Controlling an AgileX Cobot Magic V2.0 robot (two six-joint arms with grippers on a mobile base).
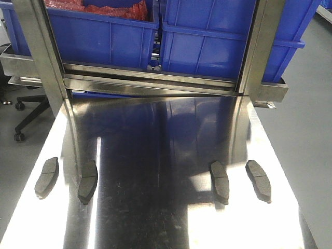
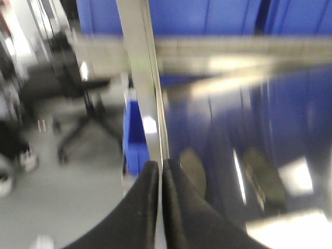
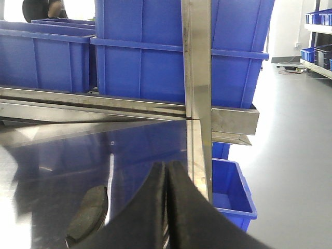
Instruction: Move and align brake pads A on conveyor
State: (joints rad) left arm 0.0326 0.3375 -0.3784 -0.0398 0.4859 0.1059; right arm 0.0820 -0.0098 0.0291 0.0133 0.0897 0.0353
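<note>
Several dark grey brake pads lie on the shiny steel table [image 1: 155, 140]. One pair [image 1: 46, 177] [image 1: 88, 180] is at the left and another pair [image 1: 220, 181] [image 1: 258, 180] at the right. This table is the conveyor. My left gripper [image 2: 161, 165] is shut with nothing in it, hovering at the table's left edge; two blurred pads [image 2: 194, 168] [image 2: 264, 176] lie just beyond and right of it. My right gripper [image 3: 167, 167] is also shut and empty, with one pad [image 3: 88, 215] below and left of its tips. Neither gripper shows in the front view.
Blue crates [image 1: 218, 36] stand on a steel shelf [image 1: 155, 78] behind the table, between two upright steel posts [image 1: 39, 46] [image 1: 262, 46]. A black office chair [image 1: 31, 106] is on the floor at the left. A blue bin [image 3: 231, 189] sits on the floor at the right.
</note>
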